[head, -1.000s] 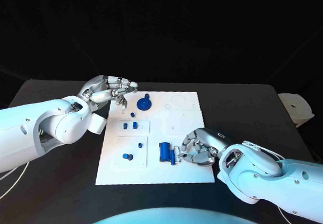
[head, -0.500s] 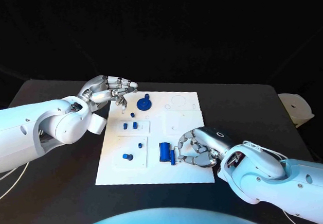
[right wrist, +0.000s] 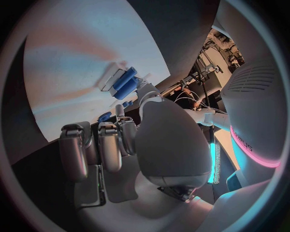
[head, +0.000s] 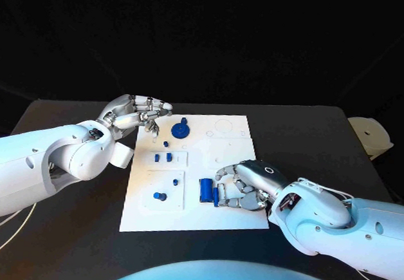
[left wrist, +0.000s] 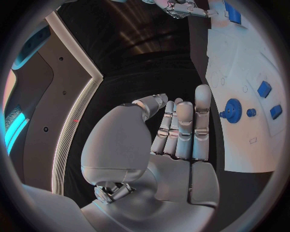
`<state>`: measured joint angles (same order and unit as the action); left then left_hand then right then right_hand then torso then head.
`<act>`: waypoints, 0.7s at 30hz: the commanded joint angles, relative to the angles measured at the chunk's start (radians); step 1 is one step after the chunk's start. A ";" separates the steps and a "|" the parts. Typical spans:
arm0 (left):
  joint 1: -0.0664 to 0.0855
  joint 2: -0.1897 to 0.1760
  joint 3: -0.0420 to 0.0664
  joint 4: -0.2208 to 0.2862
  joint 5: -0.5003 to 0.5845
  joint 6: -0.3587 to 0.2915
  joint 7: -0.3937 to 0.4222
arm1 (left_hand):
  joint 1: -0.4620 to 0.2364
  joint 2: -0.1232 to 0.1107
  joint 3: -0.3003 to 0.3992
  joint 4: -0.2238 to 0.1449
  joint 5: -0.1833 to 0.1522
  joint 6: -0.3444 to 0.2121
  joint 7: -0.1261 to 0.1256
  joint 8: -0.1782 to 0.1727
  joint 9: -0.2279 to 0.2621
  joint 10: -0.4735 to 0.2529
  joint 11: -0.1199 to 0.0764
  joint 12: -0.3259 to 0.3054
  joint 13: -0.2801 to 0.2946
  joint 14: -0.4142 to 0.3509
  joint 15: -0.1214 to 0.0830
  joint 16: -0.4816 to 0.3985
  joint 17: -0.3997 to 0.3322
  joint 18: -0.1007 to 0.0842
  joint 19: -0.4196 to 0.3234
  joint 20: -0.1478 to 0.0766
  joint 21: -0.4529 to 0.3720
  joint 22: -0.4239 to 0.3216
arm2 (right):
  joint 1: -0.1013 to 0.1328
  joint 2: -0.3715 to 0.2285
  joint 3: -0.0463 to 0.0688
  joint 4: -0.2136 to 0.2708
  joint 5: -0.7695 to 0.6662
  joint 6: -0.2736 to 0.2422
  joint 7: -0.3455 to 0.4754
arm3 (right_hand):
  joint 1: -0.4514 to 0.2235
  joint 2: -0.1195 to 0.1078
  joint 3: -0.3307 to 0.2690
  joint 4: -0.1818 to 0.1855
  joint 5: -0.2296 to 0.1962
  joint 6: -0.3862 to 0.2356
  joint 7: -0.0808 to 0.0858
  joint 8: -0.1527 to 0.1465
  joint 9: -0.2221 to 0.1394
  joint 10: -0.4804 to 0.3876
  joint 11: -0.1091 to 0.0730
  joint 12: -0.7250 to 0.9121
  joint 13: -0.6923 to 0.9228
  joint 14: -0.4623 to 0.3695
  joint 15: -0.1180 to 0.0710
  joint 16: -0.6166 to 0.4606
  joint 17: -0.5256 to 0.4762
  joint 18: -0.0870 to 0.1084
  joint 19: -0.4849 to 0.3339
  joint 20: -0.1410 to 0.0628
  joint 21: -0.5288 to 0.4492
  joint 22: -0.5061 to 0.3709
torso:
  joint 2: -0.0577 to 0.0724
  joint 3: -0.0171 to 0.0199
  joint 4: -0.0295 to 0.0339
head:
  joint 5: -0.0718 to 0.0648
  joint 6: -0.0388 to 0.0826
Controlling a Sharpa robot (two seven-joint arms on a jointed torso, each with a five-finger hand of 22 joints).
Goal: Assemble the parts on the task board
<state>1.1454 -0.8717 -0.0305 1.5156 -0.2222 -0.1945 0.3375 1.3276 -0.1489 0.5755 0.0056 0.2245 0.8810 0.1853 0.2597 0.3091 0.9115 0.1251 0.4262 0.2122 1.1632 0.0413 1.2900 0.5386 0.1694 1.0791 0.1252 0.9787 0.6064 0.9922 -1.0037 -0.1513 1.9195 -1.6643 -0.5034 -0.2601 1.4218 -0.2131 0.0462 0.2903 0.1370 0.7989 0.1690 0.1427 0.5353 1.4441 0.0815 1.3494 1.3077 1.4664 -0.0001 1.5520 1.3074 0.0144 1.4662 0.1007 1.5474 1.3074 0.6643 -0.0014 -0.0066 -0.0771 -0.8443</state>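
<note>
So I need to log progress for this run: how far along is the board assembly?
Early to midway, I'd judge. On the task board a blue gear and some small blue pieces look seated. In hand: the right hand has its fingers at the blue block; whether it grips is unclear. The left hand hovers open at the board's far left corner. Several recesses near the far edge remain unfilled.

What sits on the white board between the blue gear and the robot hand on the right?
In the head view, bare task board with faint round outlines lies between the gear and the right robot hand; no parts there.
</note>
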 commanded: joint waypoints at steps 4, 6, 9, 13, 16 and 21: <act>0.000 0.001 0.001 0.001 -0.002 0.017 0.006 | -0.001 -0.005 0.005 0.001 0.004 -0.007 0.003 0.004 0.001 -0.008 0.000 0.005 -0.001 -0.002 0.004 0.004 -0.002 0.016 0.001 0.007 -0.005 -0.001 | -0.004 0.011 -0.001 -0.010 -0.073 0.014 -0.032 | 0.015 0.002 -0.060 0.005 0.014 -0.022 0.006 -0.014 -0.008 -0.009 0.007 -0.008 0.139 0.096 0.013 0.004 0.232 -0.010 0.097 0.012 0.002 0.257 | 0.001 -0.0003 0.0003 | 0.001 -0.002; 0.000 0.001 0.001 0.001 -0.002 0.017 0.006 | -0.001 -0.005 0.005 0.001 0.004 -0.007 0.003 0.004 0.001 -0.008 0.000 0.005 -0.001 -0.002 0.004 0.004 -0.002 0.016 0.001 0.007 -0.005 -0.001 | -0.007 0.014 -0.002 -0.012 -0.076 0.019 -0.037 | 0.015 0.002 -0.061 0.005 0.014 -0.022 0.007 -0.014 -0.008 -0.009 0.007 -0.007 0.139 0.096 0.013 0.003 0.232 -0.010 0.097 0.012 0.003 0.258 | 0.001 -0.0001 -0.0001 | 0.002 -0.002; 0.000 0.001 0.000 0.001 -0.002 0.017 0.006 | -0.001 -0.005 0.005 0.001 0.004 -0.007 0.003 0.004 0.001 -0.008 0.000 0.005 -0.001 -0.002 0.004 0.004 -0.002 0.016 0.001 0.007 -0.005 -0.001 | -0.015 0.018 -0.002 -0.017 -0.082 0.027 -0.044 | 0.015 0.002 -0.062 0.005 0.014 -0.022 0.007 -0.014 -0.008 -0.009 0.008 -0.007 0.139 0.096 0.013 0.004 0.233 -0.010 0.097 0.012 0.003 0.257 | 0.001 0.0001 -0.0011 | 0.003 -0.004; 0.000 0.000 0.000 0.001 -0.002 0.017 0.006 | -0.001 -0.005 0.005 0.001 0.004 -0.007 0.003 0.004 0.001 -0.008 0.000 0.005 -0.001 -0.002 0.004 0.004 -0.002 0.016 0.001 0.007 -0.005 -0.001 | -0.022 0.020 -0.002 -0.019 -0.087 0.031 -0.052 | 0.015 0.012 -0.066 0.004 0.020 -0.007 0.008 -0.006 -0.007 -0.006 0.009 0.001 0.142 0.096 0.014 0.004 0.232 -0.010 0.098 0.013 0.005 0.258 | 0.001 0.0000 -0.0001 | 0.004 -0.007; 0.000 0.000 0.000 0.001 -0.002 0.017 0.005 | -0.001 -0.005 0.005 0.001 0.004 -0.007 0.003 0.004 0.001 -0.008 0.000 0.005 -0.001 -0.002 0.004 0.004 -0.002 0.016 0.001 0.007 -0.005 -0.001 | -0.026 0.021 -0.002 -0.017 -0.090 0.031 -0.056 | 0.015 0.018 -0.066 0.004 0.023 0.004 0.006 0.000 -0.005 -0.003 0.008 0.007 0.144 0.096 0.014 0.004 0.233 -0.011 0.099 0.014 0.007 0.259 | 0.000 -0.0001 -0.0008 | 0.004 -0.008; 0.000 -0.001 0.000 0.001 -0.002 0.017 0.005 | -0.001 -0.005 0.005 0.001 0.004 -0.007 0.003 0.004 0.001 -0.008 0.000 0.005 -0.001 -0.002 0.004 0.004 -0.002 0.016 0.001 0.007 -0.005 -0.001 | -0.035 0.021 -0.002 -0.016 -0.095 0.023 -0.062 | 0.014 0.027 -0.063 0.003 0.028 0.025 0.001 0.014 -0.002 0.000 0.004 0.014 0.146 0.096 0.011 0.004 0.235 -0.011 0.100 0.012 0.010 0.259 | 0.000 -0.0004 -0.0004 | 0.004 -0.009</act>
<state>1.1453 -0.8735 -0.0306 1.5151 -0.2224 -0.1935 0.3371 1.3276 -0.1488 0.5755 0.0056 0.2245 0.8810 0.1853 0.2597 0.3088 0.9115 0.1251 0.4261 0.2122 1.1632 0.0413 1.2896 0.5385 0.1694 1.0791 0.1252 0.9787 0.6065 0.9600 -0.9836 -0.1535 1.9019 -1.7326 -0.4895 -0.3058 1.4361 -0.1988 -0.0153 0.2950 0.1588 0.8165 0.1698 0.1506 0.5322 1.4405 0.0847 1.3612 1.3075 1.4665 0.0071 1.5520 1.3081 0.0144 1.4662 0.1077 1.5509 1.3081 0.6649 -0.0014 -0.0071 -0.0731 -0.8528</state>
